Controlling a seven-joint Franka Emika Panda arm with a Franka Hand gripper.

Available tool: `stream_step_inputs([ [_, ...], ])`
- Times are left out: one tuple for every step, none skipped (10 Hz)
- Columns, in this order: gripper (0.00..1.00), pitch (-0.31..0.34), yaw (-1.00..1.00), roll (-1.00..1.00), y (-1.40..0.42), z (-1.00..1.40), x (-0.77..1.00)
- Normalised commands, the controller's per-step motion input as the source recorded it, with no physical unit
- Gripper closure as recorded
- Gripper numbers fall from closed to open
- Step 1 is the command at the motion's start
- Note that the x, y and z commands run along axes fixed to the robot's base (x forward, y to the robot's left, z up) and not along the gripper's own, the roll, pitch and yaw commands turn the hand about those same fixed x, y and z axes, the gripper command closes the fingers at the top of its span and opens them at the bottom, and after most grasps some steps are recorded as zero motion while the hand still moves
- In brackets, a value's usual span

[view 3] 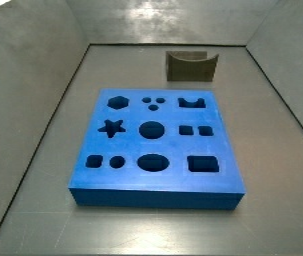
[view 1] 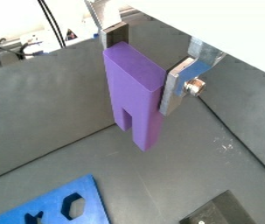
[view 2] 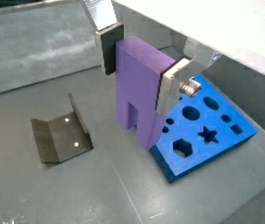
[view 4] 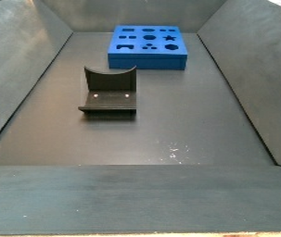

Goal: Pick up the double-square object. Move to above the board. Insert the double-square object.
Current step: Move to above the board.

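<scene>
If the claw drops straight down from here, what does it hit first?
Likely the bare grey floor. The claw holds the purple block beside the blue board's edge, not over it, though depth is hard to judge.

Gripper (view 2: pixel 141 66) above the bare floor: fingers (view 2: pixel 177 80) look like brushed silver metal w/ matt dark pads. Double-square object (view 2: pixel 139 86) clamped betw. them: smooth matt purple, plastic-looking. Board (view 3: pixel 155 138) near fixture: bright blue, smooth, matt. Fixture dark, dull metal look. Tray floor (view 4: pixel 168 130) under fixture: grey, slight sheen.
</scene>
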Motion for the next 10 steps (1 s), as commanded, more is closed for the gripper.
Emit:
stream_step_inputs([
  [1.0, 0.074, 0.03, -0.07, -0.01, 0.28, 0.01],
  [1.0, 0.074, 0.03, -0.07, -0.01, 0.19, 0.01],
  [1.0, 0.201, -1.0, 0.15, -1.0, -0.04, 0.34],
  [1.0, 0.205, -1.0, 0.17, -1.0, -0.05, 0.35],
  [1.0, 0.261, -0.97, 0.19, -1.0, -0.06, 0.39],
  [1.0, 0.251, -0.79, 0.13, -1.0, -0.05, 0.4],
  [1.0, 0.224, -0.45, 0.07, -1.0, -0.04, 0.42],
  [1.0, 0.192, -0.27, 0.05, -1.0, -0.03, 0.43],
  [1.0, 0.176, -0.1, 0.06, -0.86, -0.03, 0.41],
  [1.0, 0.171, -0.06, 0.06, -0.68, -0.01, 0.35],
])
